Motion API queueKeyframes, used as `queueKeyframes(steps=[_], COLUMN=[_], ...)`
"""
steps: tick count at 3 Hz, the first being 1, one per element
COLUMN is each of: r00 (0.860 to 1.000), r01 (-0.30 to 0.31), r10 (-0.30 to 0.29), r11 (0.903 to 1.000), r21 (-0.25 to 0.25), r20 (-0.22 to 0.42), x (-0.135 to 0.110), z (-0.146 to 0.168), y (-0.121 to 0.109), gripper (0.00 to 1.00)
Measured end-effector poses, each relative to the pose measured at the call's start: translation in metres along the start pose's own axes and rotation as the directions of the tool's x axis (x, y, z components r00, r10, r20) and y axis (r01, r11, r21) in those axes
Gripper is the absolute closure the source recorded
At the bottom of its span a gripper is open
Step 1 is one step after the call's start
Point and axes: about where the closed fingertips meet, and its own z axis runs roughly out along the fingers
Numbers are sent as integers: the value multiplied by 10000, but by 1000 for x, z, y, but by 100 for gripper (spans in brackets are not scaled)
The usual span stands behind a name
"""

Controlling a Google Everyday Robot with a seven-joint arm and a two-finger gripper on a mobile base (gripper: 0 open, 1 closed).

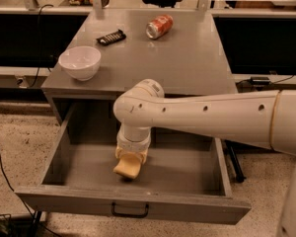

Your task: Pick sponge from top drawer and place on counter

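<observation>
The top drawer [133,207] is pulled fully open below the counter [187,63]. My arm reaches in from the right and the gripper [128,167] points down into the drawer's middle, close over its floor. A pale-yellow mass sits at the gripper's tip. I cannot tell the sponge apart from the gripper there, and no separate sponge shows on the drawer floor.
On the counter stand a white bowl [80,61] at the front left, a dark wrapped bar [111,37] and a tipped orange can [159,26] at the back. The drawer's side walls [56,152] flank the gripper. Cables lie on the floor at the left.
</observation>
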Motion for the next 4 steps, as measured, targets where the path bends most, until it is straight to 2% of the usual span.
queueKeyframes(steps=[1,2,3,4], r00=[9993,9945,9770,9648], r01=[330,761,1399,1627], r10=[-318,-699,-1362,-1704], r11=[9971,9940,9901,9852], r21=[681,790,113,-541], r20=[-186,-782,-1642,-2005], x=[-2,6,29,45], z=[-29,-78,-156,-222], y=[-5,-7,-10,-8], gripper=[100,100,100,100])
